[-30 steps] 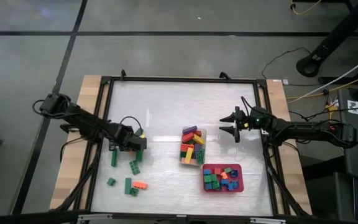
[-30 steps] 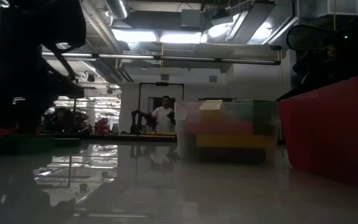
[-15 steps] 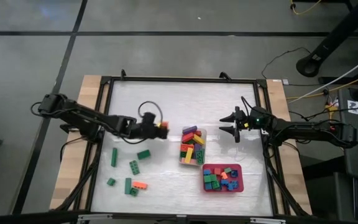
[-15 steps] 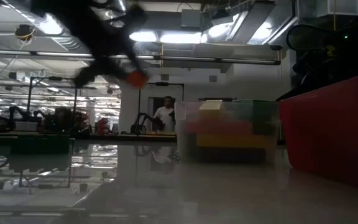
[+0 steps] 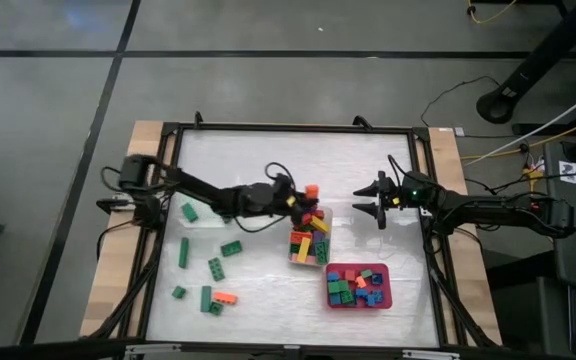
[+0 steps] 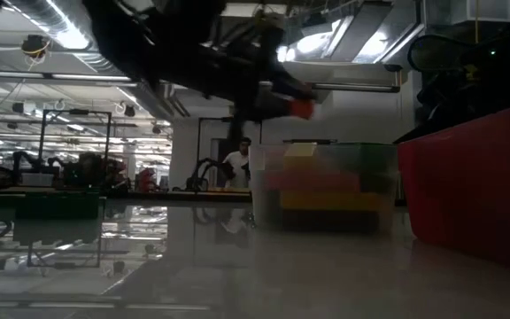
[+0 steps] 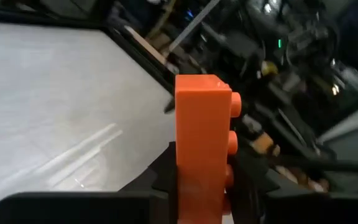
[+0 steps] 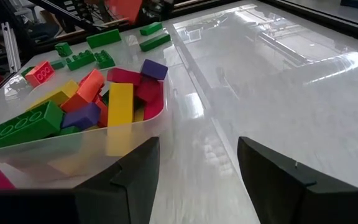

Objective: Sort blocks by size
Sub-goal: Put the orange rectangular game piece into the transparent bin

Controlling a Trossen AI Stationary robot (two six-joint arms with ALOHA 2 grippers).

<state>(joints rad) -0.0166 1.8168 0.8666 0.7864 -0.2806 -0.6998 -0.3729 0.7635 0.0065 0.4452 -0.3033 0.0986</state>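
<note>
Change since earlier frames: the left arm has swung from the loose blocks at lower left of the high view across to centre frame, carrying an orange brick [image 5: 311,190] with it; the right arm has not shifted.
Left gripper [image 5: 298,198]: at the upper edge of the clear tub [image 5: 325,240], centre of the high view. Jaws pinch the orange brick by its lower part, studs to one side, as the left wrist view shows.
Why held so: gripped low and end-up, the brick stands clear of the fingers, which by judgement lets it drop cleanly into the tub.
Orange brick: a longer bar, several studs in a row. The tub holds other long bars, yellow, red, green and purple, so this is likely the matching bin.
Red tray [image 5: 384,297]: lower right of centre, just beside the tub; holds the short square bricks.
Unsorted blocks [image 5: 213,268]: mostly green pieces and one orange, scattered at lower left, well apart from both bins.
Right gripper [image 5: 378,200]: waiting right of centre above the bare table [image 5: 268,160], fingers spread, holding nothing.
Step in hand: release over the tub, not yet done.
Risk: the brick sits near the tub's rim and could fall outside.
</note>
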